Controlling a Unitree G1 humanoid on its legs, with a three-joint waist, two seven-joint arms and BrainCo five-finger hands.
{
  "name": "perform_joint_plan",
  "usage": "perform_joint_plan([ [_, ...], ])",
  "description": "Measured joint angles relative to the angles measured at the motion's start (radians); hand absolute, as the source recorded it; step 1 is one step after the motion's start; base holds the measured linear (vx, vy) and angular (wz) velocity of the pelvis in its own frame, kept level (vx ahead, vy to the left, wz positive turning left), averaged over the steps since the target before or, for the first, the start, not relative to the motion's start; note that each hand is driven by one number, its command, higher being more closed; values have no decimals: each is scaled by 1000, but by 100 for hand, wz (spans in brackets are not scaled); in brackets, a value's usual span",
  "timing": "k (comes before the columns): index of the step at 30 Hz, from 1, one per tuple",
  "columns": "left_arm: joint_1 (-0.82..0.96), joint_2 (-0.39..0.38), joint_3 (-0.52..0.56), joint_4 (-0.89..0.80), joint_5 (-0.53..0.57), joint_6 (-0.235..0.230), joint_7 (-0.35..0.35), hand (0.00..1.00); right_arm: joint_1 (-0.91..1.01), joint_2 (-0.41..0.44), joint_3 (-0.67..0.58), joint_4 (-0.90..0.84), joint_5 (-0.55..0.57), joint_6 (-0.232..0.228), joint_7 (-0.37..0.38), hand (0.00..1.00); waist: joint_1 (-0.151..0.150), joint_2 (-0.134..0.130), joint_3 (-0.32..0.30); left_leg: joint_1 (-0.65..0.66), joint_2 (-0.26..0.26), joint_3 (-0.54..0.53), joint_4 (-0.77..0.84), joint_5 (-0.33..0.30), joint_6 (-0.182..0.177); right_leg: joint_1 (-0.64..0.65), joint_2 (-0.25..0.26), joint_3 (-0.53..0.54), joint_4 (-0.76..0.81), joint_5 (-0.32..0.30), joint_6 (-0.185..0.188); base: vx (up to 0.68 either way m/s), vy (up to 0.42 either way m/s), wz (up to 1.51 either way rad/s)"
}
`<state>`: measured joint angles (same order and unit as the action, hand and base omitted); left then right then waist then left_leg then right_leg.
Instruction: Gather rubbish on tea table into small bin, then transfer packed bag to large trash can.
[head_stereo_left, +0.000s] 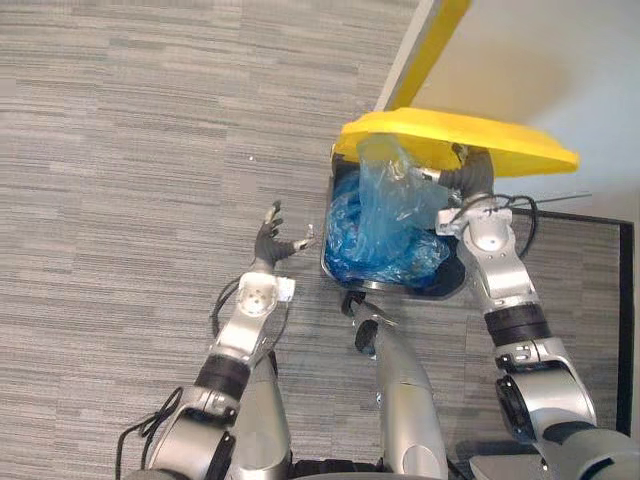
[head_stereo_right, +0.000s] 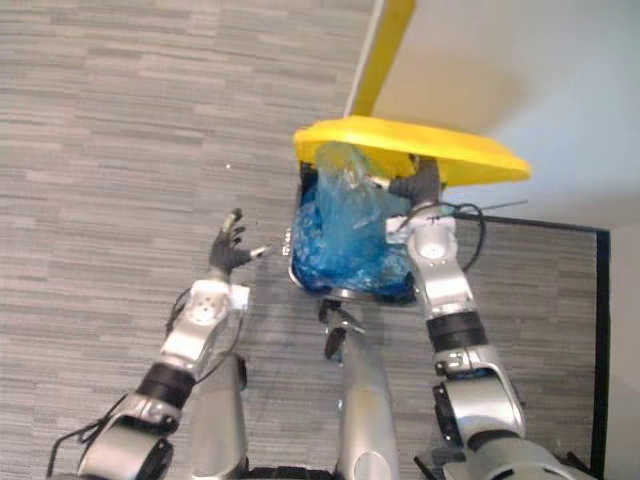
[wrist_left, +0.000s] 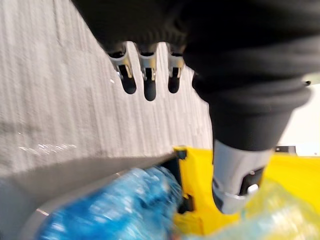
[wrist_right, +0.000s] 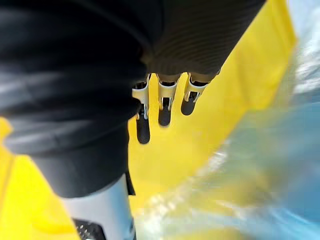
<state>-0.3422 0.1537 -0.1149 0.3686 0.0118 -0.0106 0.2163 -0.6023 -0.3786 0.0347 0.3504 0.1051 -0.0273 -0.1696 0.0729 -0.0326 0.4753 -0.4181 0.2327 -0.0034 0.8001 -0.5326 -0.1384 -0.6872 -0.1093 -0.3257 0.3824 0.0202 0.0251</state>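
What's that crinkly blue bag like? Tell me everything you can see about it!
The blue bag is thin, shiny plastic, crumpled all over and partly see-through. It is paler at its bunched-up top and deeper blue lower down. It sits slumped inside the open trash can and fills most of it. Its top pokes up just under the raised yellow lid. The right hand is beside the bag's top with straight fingers; I can't tell if it touches the bag.

The bag (head_stereo_left: 385, 228) is lodged in the trash can (head_stereo_left: 400, 288) beneath the raised lid (head_stereo_left: 480, 135); the left robot hand (head_stereo_left: 271, 240) is held to the can's left.
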Motion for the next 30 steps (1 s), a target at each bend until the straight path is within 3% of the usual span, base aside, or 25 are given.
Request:
perform_joint_plan([
  [6,191,-15,154,44,-113,-24,-66,0,178,10,-58,-65,-26,4,22,0,23,16,-21,102,-2,-12,-76,31,-10,76,-9,-20,15,-32,-5,25,-55,11],
  [10,260,-58,278,295,-134,-10,-69,0,289,106,-104,-65,-28,3,35,0,25,19,-74,208,-5,5,-117,31,-9,147,-12,-12,29,-62,1,19,-30,-2],
  [13,281,-82,293,395,-129,15,-68,0,346,168,-109,-60,-31,2,43,0,28,16,-89,255,-7,28,-124,31,-9,183,-8,5,20,-55,9,-60,24,-23],
  [14,286,-100,293,441,-118,28,-68,0,415,218,-109,-50,-54,1,53,0,26,1,-103,285,-17,39,-150,50,-11,215,-10,12,-37,-29,75,-84,42,-16],
  [15,286,-103,293,449,-116,28,-69,0,429,232,-109,-49,-62,1,55,0,26,-3,-110,288,-13,45,-166,70,-13,220,-10,8,-54,-41,114,-127,-6,-14],
  [16,290,-126,294,465,-104,28,-73,0,478,277,-108,-32,-68,-1,66,0,18,-4,-122,307,3,54,-233,126,-45,181,-27,27,120,-76,71,-118,-105,18],
  [17,295,-134,295,484,-86,28,-73,0,543,329,-108,49,-84,-3,77,0,-13,-32,-143,353,-3,44,-279,156,-55,177,-45,114,476,-134,-5,-90,-114,22],
  [18,295,-134,295,485,-84,28,-73,0,549,333,-108,59,-88,-4,78,0,-14,-34,-147,355,-3,43,-280,158,-56,184,-46,120,496,-138,-3,-55,-167,31],
  [19,312,-130,296,487,-77,30,-71,0,640,371,-110,157,-143,-2,89,0,-15,-70,-205,360,-17,40,-287,154,-59,264,-35,171,519,-220,27,-25,-127,10],
  [20,311,-132,299,490,-75,31,-71,0,652,374,-111,183,-152,-2,91,0,-20,-68,-213,358,-14,37,-288,153,-60,285,-23,167,483,-247,34,-23,-149,-6],
  [21,306,-142,308,502,-73,41,-71,0,670,384,-126,255,-183,0,91,0,-16,-51,-239,347,-6,34,-292,151,-47,367,23,159,269,-323,36,7,-67,-49],
  [22,304,-180,329,515,-73,46,-71,0,657,372,-148,317,-190,6,90,0,-4,-9,-240,338,19,55,-317,172,2,364,45,151,277,-281,10,-35,-42,-56],
  [23,309,-215,350,521,-73,49,-70,0,676,380,-192,397,-208,11,82,0,-25,-21,-250,366,6,98,-357,205,-42,353,-22,160,516,-333,-7,-36,-65,-53],
  [24,312,-210,356,516,-73,47,-68,0,702,392,-225,462,-224,25,77,0,-24,-54,-276,379,-25,117,-358,204,-47,437,-45,205,416,-397,54,-49,-76,-29],
  [25,311,-210,361,521,-73,47,-66,0,701,396,-228,476,-228,31,74,0,-19,-61,-286,381,-24,128,-359,204,-47,459,-33,201,358,-433,41,5,-117,-66],
  [26,306,-210,374,558,-73,53,-66,0,684,386,-232,509,-237,42,68,0,-13,-17,-312,373,16,137,-364,206,-40,489,19,191,239,-402,4,-5,-51,-73],
  [27,310,-216,395,570,-73,59,-64,0,683,382,-252,526,-239,41,65,0,-21,0,-327,370,9,148,-392,222,-14,504,47,200,163,-345,-3,-14,-24,-66],
  [30,316,-210,411,587,-73,58,-63,0,663,382,-295,585,-242,47,53,0,-21,-7,-337,419,-19,164,-494,272,0,517,54,227,107,-303,0,-50,-8,-29],
])
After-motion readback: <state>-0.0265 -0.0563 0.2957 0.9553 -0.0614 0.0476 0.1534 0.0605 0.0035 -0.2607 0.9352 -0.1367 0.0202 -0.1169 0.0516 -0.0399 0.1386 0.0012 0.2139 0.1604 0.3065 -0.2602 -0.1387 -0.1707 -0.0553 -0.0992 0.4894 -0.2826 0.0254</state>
